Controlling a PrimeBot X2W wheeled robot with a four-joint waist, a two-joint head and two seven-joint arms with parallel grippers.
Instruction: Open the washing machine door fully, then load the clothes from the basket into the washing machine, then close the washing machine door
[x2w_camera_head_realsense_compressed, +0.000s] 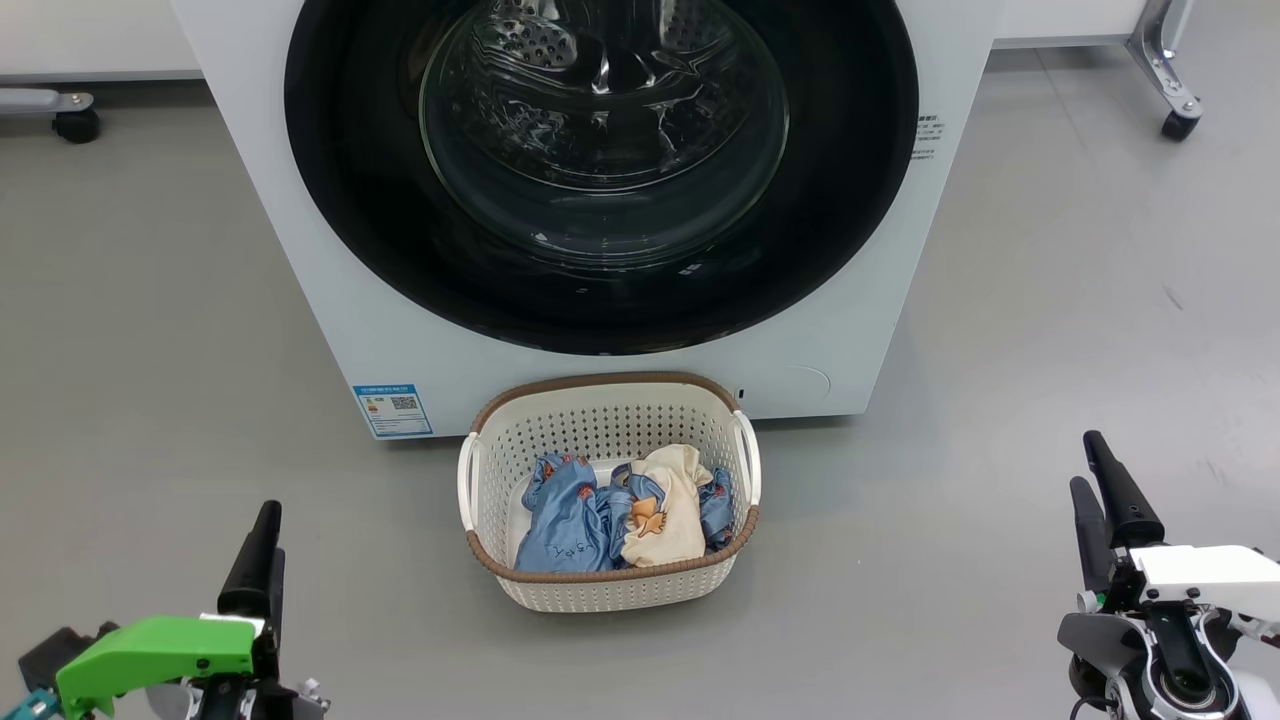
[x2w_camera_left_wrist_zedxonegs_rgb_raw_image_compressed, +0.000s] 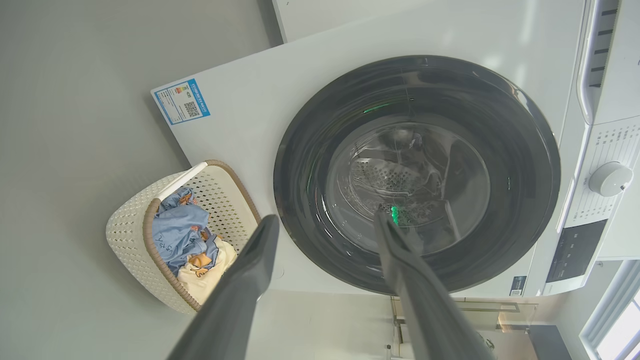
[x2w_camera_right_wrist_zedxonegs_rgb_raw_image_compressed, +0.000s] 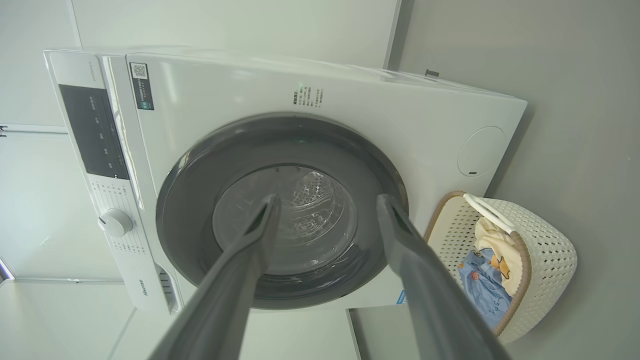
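The white washing machine (x2w_camera_head_realsense_compressed: 300, 260) (x2w_camera_left_wrist_zedxonegs_rgb_raw_image_compressed: 240, 100) (x2w_camera_right_wrist_zedxonegs_rgb_raw_image_compressed: 400, 125) stands ahead with its round black glass door (x2w_camera_head_realsense_compressed: 600, 170) (x2w_camera_left_wrist_zedxonegs_rgb_raw_image_compressed: 415, 175) (x2w_camera_right_wrist_zedxonegs_rgb_raw_image_compressed: 282, 210) flush against the front. On the floor before it sits the cream perforated basket (x2w_camera_head_realsense_compressed: 600, 420) (x2w_camera_left_wrist_zedxonegs_rgb_raw_image_compressed: 127, 235) (x2w_camera_right_wrist_zedxonegs_rgb_raw_image_compressed: 545, 245) holding the clothes (x2w_camera_head_realsense_compressed: 620, 510) (x2w_camera_left_wrist_zedxonegs_rgb_raw_image_compressed: 185, 240) (x2w_camera_right_wrist_zedxonegs_rgb_raw_image_compressed: 487, 270), light blue fabric and a cream piece with an orange figure. My left gripper (x2w_camera_head_realsense_compressed: 262, 535) (x2w_camera_left_wrist_zedxonegs_rgb_raw_image_compressed: 325, 220) hangs open at the lower left, well short of the basket. My right gripper (x2w_camera_head_realsense_compressed: 1088, 462) (x2w_camera_right_wrist_zedxonegs_rgb_raw_image_compressed: 325, 202) is open at the lower right, nothing between its fingers.
Grey floor surrounds the machine and basket. A wheeled frame leg (x2w_camera_head_realsense_compressed: 1165, 70) stands at the back right, and another caster (x2w_camera_head_realsense_compressed: 70, 115) at the back left. A blue label sticker (x2w_camera_head_realsense_compressed: 393, 410) marks the machine's lower left corner. A control knob (x2w_camera_left_wrist_zedxonegs_rgb_raw_image_compressed: 610, 178) (x2w_camera_right_wrist_zedxonegs_rgb_raw_image_compressed: 115, 222) sits on its panel.
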